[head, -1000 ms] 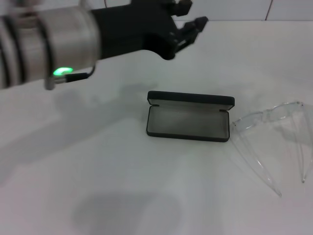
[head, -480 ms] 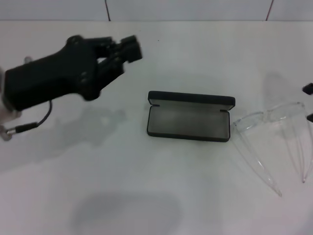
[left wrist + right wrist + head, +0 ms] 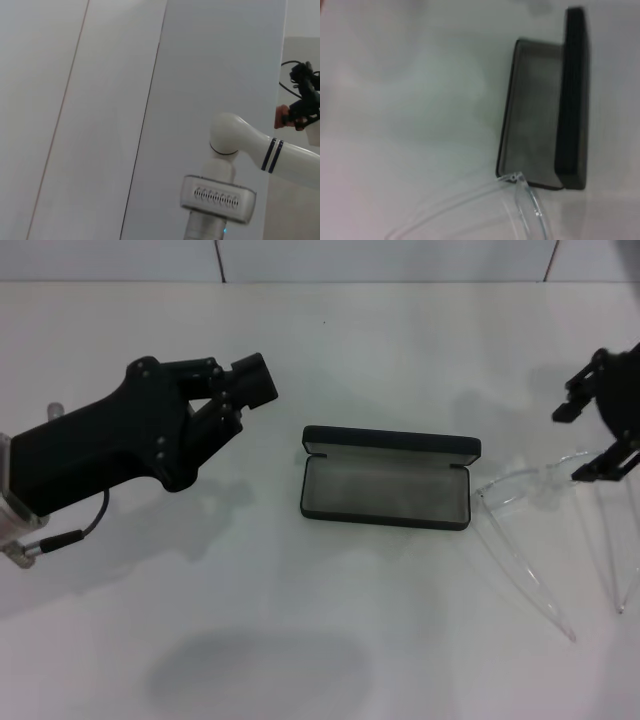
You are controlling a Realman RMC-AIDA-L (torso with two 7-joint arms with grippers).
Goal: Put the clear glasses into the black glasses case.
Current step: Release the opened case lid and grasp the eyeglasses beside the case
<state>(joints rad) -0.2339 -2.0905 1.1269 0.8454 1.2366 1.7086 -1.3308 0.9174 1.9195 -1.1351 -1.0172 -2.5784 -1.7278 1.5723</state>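
**Trainee:** What are you having me look at on the bench?

**Supervisor:** You are looking at the clear glasses lying at about three o'clock of the black glasses case, the near lens corner just beside the case's end. The arms are unfolded and trailing toward five o'clock. The case is lying open, grey lining up, lid standing along its twelve o'clock edge.

**Trainee:** How are they going to handle?

**Supervisor:** You are likely dealing with something light, thin and springy. The plastic looks smooth, so expect it to be slipping under a loose pinch and flexing under a hard one. You are better off taking hold at the one-piece lens front, near the bridge, not on a tapered arm, which would be bending away.

**Trainee:** And the pincers?

**Supervisor:** Your right pincer is hovering over the lens end at two o'clock of the case, fingers spread apart, holding nothing. Your left pincer is hanging at ten o'clock of the case, well apart from the glasses; its fingers are nearly together.

**Trainee:** How do the glasses look?

**Supervisor:** Fully transparent and colourless; in the right wrist view only their edges are showing, probably the lens rim.
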